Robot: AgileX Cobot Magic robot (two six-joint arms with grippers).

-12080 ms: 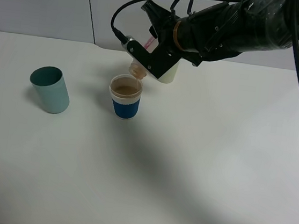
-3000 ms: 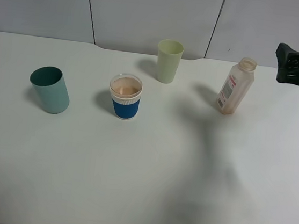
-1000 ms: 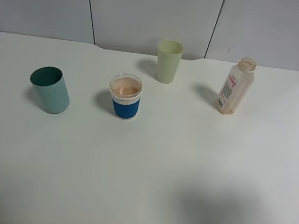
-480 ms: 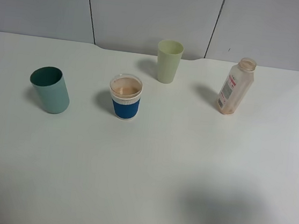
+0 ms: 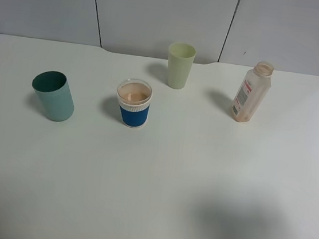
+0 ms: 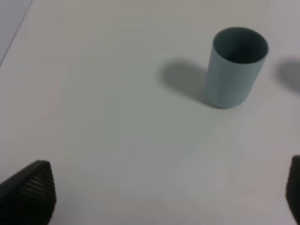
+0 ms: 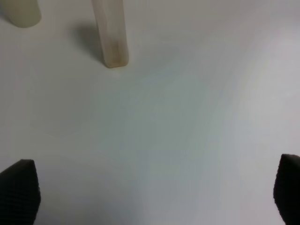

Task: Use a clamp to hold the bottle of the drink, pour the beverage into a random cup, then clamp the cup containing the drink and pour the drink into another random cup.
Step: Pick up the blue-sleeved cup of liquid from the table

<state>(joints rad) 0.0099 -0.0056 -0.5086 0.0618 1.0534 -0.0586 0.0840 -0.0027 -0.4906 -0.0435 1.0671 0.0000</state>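
The bottle (image 5: 250, 100) stands upright at the right back of the table, its tan-smeared base (image 7: 111, 35) also in the right wrist view. The blue-banded white cup (image 5: 133, 105) stands mid-left and holds the tan drink (image 5: 133, 95). Behind it stands the pale green tumbler (image 5: 180, 66); its base (image 7: 21, 11) is in the right wrist view. Neither arm shows in the exterior high view. My left gripper (image 6: 161, 192) is open above bare table, short of the teal cup. My right gripper (image 7: 152, 190) is open and empty, well back from the bottle.
A teal cup (image 5: 53, 96) stands at the left, seen also from the left wrist as the teal cup (image 6: 236, 65). The white table (image 5: 169, 184) ends at a grey panelled wall behind. A soft shadow lies on the table at the front right.
The right arm, earlier tipping the bottle over the blue-banded cup, has left the bottle standing at the right and gone out of the exterior view. Nothing has moved in the last second.
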